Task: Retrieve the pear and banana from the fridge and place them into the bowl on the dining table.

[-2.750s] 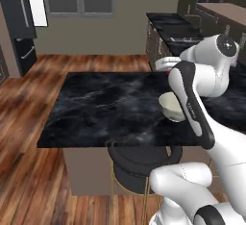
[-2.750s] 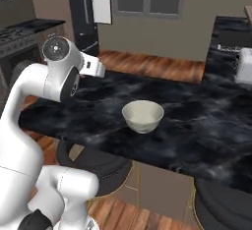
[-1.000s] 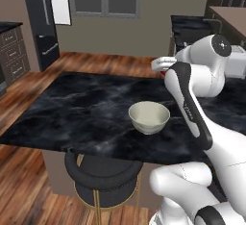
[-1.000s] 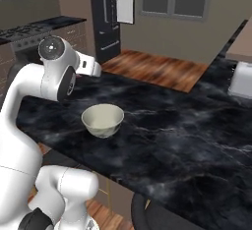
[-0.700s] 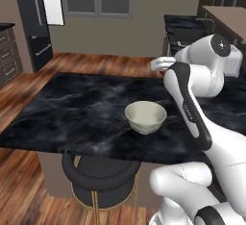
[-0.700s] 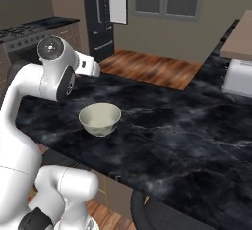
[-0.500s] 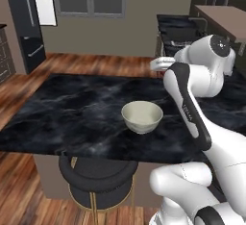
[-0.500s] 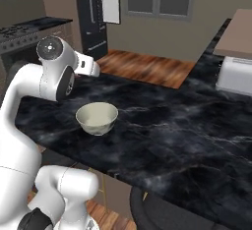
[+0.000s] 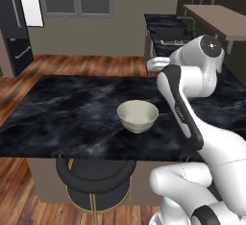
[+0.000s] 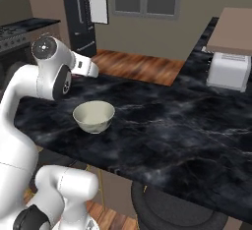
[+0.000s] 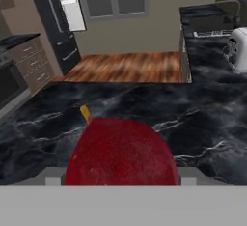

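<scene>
The end effector [image 11: 120, 184] was clamped on a red pear [image 11: 120, 155] above the marble surface [image 9: 72, 118], so it'd want centring over the cream bowl [image 9: 138, 115] before letting go.

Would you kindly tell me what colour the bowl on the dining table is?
The bowl is cream-white, clearest in the left base view.

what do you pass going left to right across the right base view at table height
robot arm → bowl → bare black marble of the dining table → white toaster
</scene>
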### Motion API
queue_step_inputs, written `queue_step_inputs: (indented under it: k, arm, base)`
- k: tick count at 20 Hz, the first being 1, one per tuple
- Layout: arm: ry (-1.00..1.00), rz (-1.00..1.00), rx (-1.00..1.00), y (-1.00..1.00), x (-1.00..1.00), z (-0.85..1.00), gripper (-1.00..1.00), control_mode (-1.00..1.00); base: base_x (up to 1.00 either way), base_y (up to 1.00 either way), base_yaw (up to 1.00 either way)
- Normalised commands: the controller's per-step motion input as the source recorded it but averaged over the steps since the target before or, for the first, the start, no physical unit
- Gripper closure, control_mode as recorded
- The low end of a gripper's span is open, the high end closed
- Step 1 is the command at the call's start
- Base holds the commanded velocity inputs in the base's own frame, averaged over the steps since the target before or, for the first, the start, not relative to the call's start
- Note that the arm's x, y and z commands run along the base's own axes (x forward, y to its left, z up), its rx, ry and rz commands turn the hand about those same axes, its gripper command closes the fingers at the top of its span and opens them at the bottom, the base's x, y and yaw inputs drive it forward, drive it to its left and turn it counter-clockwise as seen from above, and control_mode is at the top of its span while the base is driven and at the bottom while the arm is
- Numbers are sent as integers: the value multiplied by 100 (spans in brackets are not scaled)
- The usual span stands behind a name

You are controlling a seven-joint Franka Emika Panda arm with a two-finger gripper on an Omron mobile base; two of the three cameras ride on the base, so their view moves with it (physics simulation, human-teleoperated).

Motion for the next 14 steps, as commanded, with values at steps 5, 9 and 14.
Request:
queue_step_inputs:
  k: [5, 9, 14]
  arm:
    - [13, -26, -1, 23, 52, -23, 100, -100]
    - [26, -11, 0, 6, 48, -25, 100, -100]
    - [38, 0, 0, 0, 25, -27, 100, -100]
  base:
    - [0, 0, 0]
    - [0, 0, 0]
    - [0, 0, 0]
